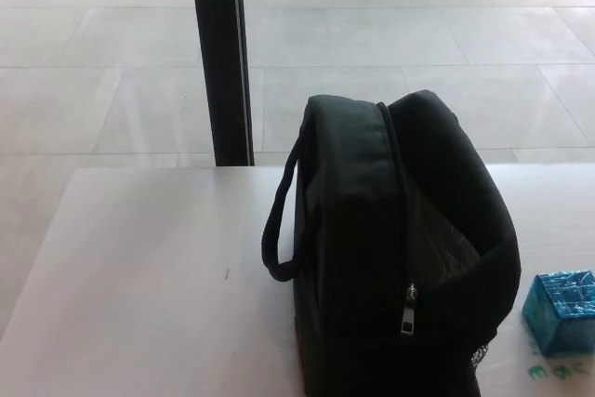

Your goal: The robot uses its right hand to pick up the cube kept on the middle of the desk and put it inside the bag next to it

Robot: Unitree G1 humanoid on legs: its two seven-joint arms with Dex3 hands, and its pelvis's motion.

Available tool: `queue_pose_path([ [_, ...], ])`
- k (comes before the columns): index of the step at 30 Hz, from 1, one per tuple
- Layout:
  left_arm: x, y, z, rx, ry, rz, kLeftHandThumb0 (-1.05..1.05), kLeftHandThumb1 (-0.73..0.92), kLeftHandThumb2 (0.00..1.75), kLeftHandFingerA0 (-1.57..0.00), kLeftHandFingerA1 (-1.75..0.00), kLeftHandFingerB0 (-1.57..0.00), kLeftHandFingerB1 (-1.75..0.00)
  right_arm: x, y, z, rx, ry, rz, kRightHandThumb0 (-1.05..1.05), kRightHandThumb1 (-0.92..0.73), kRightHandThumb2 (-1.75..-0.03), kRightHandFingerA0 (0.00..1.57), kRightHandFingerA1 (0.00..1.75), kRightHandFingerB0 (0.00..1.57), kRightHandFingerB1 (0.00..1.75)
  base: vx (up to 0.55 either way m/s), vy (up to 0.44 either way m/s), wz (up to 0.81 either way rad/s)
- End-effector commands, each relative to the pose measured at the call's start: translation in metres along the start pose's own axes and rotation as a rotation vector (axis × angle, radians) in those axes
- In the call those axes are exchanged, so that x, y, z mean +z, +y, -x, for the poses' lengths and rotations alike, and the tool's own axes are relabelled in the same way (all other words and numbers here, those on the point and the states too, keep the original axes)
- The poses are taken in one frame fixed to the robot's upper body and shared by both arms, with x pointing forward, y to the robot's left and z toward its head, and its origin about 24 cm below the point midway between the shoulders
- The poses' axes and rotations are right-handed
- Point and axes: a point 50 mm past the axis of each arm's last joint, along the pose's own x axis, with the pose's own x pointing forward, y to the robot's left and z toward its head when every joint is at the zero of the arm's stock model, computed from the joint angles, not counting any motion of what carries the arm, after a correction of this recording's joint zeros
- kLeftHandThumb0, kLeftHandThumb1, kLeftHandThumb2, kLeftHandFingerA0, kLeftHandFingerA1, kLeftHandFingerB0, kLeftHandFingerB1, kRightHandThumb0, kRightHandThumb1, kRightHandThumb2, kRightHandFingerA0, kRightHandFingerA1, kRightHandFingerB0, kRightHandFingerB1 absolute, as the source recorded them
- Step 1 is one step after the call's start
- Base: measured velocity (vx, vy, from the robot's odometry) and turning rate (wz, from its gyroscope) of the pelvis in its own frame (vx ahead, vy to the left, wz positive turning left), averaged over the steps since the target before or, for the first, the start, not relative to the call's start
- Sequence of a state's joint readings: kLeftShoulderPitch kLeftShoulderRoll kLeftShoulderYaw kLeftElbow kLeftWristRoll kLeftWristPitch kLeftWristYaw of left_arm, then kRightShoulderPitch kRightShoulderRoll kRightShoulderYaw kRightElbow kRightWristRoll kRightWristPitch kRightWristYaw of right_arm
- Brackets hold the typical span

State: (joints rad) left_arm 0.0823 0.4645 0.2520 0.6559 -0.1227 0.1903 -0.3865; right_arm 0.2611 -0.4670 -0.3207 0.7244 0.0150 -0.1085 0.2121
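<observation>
A black zippered bag [390, 258] stands upright on the white desk [149, 267], its flap partly unzipped on the right side and a grey lining showing inside. A carry handle [277, 230] loops out on its left. A small turquoise cube [562, 311] with a latticed surface rests on the desk just right of the bag, near the picture's right edge. Neither of my hands shows in the head view.
A black vertical post [221, 58] rises behind the desk's far edge. Beyond it lies a pale tiled floor [418, 34] with bright reflections. Green markings [548, 371] sit on the desk below the cube.
</observation>
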Motion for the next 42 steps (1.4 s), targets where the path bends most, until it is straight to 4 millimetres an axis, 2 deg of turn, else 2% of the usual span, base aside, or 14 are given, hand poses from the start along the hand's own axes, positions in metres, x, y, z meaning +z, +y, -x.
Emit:
queue_pose_path([
  [1,0.013,0.01,0.01,-0.17,-0.012,0.122,-0.6,0.58,0.57,-0.21,-0.55,-0.2,-0.39,0.021,-0.028,0.005,-0.016,-0.142,-0.051,-0.6,-0.66,-0.61,0.15,0.41,0.13,0.3,0.0,0.0,0.0],
  [8,0.015,0.008,0.01,-0.184,0.001,0.129,-0.59,0.59,0.58,-0.2,-0.53,-0.19,-0.37,0.019,-0.036,0.008,-0.067,-0.159,-0.107,-0.58,-0.68,-0.61,0.16,0.4,0.14,0.31,0.0,0.0,0.0],
  [9,0.015,0.008,0.009,-0.184,0.003,0.144,-0.58,0.59,0.57,-0.2,-0.53,-0.19,-0.37,0.02,-0.037,0.008,-0.082,-0.165,-0.125,-0.62,-0.52,-0.82,0.13,0.49,0.1,0.42,0.0,0.0,0.0],
  [11,0.016,0.007,0.01,-0.186,0.001,0.137,-0.58,0.59,0.58,-0.21,-0.54,-0.23,-0.38,0.023,-0.042,0.01,-0.1,-0.193,-0.165,-0.61,-0.69,-0.62,0.18,0.43,0.16,0.29,0.0,0.0,0.0],
  [12,0.017,0.007,0.009,-0.185,0.003,0.134,-0.58,0.59,0.58,-0.23,-0.53,-0.23,-0.38,0.027,-0.045,0.01,-0.118,-0.204,-0.174,-0.68,-0.52,-0.85,0.17,0.5,0.1,0.42,0.0,0.0,0.0],
  [14,0.019,0.007,0.008,-0.179,0.006,0.127,-0.6,0.58,0.57,-0.22,-0.52,-0.23,-0.37,0.039,-0.054,0.011,-0.147,-0.249,-0.237,-0.6,-0.66,-0.6,0.19,0.39,0.17,0.29,0.0,0.0,0.0],
  [15,0.018,0.007,0.008,-0.175,0.008,0.135,-0.61,0.57,0.57,-0.22,-0.51,-0.23,-0.38,0.048,-0.059,0.013,-0.163,-0.273,-0.254,-0.61,-0.53,-0.82,0.14,0.47,0.11,0.41,0.0,0.0,0.0],
  [18,0.019,0.007,0.008,-0.174,0.014,0.121,-0.62,0.58,0.58,-0.21,-0.5,-0.21,-0.36,0.082,-0.078,0.019,-0.213,-0.405,-0.339,-0.63,-0.52,-0.83,0.15,0.49,0.08,0.43,0.0,0.0,0.0],
  [26,0.019,0.006,0.007,-0.176,0.014,0.117,-0.62,0.59,0.58,-0.21,-0.5,-0.21,-0.35,0.15,-0.1,0.03,-0.269,-0.605,-0.407,-0.58,-0.65,-0.6,0.21,0.36,0.18,0.3,0.0,0.0,0.0],
  [31,0.021,0.009,0.007,-0.173,0.007,0.149,-0.61,0.57,0.57,-0.2,-0.51,-0.23,-0.37,0.2,-0.093,0.038,-0.147,-0.708,-0.335,-0.56,-0.65,-0.6,0.19,0.34,0.15,0.27,0.0,0.0,0.0],
  [32,0.021,0.009,0.008,-0.174,0.007,0.14,-0.62,0.58,0.57,-0.21,-0.52,-0.22,-0.37,0.21,-0.088,0.039,-0.12,-0.729,-0.289,-0.34,-0.44,-0.98,0.01,0.5,0.0,0.48,0.0,0.0,0.0],
  [34,0.021,0.009,0.008,-0.171,0.011,0.127,-0.63,0.58,0.57,-0.22,-0.51,-0.22,-0.36,0.217,-0.083,0.04,-0.109,-0.738,-0.267,-0.35,-0.41,-0.97,0.02,0.5,0.0,0.48,0.0,0.0,0.0],
  [35,0.021,0.009,0.008,-0.17,0.009,0.13,-0.62,0.58,0.57,-0.23,-0.53,-0.21,-0.36,0.223,-0.08,0.04,-0.106,-0.744,-0.23,-0.62,-0.64,-0.6,0.2,0.37,0.16,0.26,0.0,0.0,0.0],
  [42,0.019,0.009,0.009,-0.18,0.019,0.135,-0.58,0.59,0.58,-0.22,-0.53,-0.22,-0.38,0.246,-0.044,0.041,0.013,-0.76,-0.053,-0.68,-0.5,-0.82,0.17,0.47,0.1,0.39,0.0,0.0,0.0],
])
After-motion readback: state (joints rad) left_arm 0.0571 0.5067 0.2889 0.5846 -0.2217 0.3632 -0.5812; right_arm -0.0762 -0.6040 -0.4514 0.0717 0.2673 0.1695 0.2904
